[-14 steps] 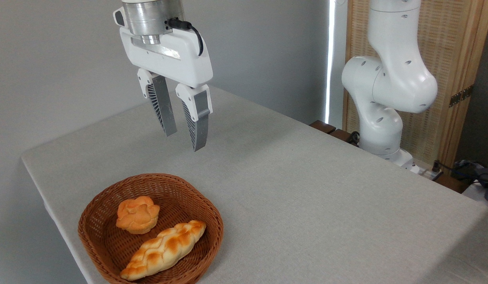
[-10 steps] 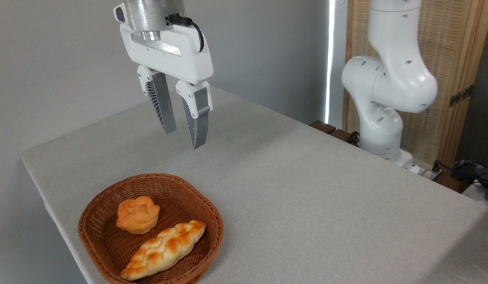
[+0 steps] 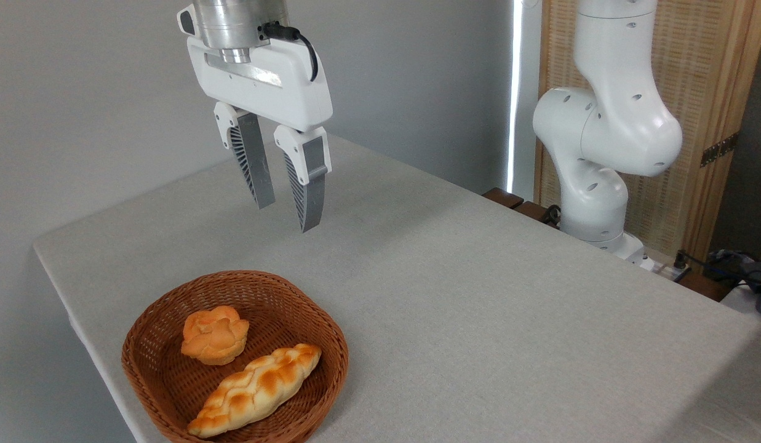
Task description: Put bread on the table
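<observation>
The bread (image 3: pixel 214 335), a small round orange-golden bun with a lobed top, lies in the back left part of a brown wicker basket (image 3: pixel 322 326). The basket stands on the light grey table (image 3: pixel 478 320) near its front left corner. My gripper (image 3: pixel 286 217) hangs well above the table, behind and above the basket, pointing down. Its two grey fingers stand a little apart with nothing between them, so it is open.
A long braided golden loaf (image 3: pixel 256 389) lies in the basket in front of the bun. The arm's white base (image 3: pixel 598 184) stands beyond the table's right edge, before a wooden screen. The table's left edge runs close by the basket.
The gripper has barely moved. The bun, loaf and basket have not moved.
</observation>
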Robot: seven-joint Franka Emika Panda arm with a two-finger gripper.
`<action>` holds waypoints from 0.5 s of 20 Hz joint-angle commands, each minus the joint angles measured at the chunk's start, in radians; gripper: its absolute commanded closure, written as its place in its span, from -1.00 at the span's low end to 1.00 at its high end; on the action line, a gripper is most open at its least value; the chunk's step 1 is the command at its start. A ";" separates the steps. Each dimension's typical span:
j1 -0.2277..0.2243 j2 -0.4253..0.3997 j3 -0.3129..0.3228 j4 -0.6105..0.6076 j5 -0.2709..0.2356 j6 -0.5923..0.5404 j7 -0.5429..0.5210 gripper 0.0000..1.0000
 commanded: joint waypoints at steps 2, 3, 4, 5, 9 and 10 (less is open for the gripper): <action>0.009 -0.014 0.000 -0.009 -0.040 0.036 -0.001 -1.00; 0.009 -0.014 0.000 -0.015 -0.040 0.044 0.000 -1.00; 0.009 -0.019 0.001 -0.022 -0.040 0.068 0.000 -1.00; 0.011 -0.033 0.001 -0.054 -0.041 0.116 0.000 -1.00; 0.012 -0.089 0.001 -0.191 -0.041 0.318 0.000 -1.00; 0.011 -0.102 0.000 -0.225 -0.043 0.369 0.002 -1.00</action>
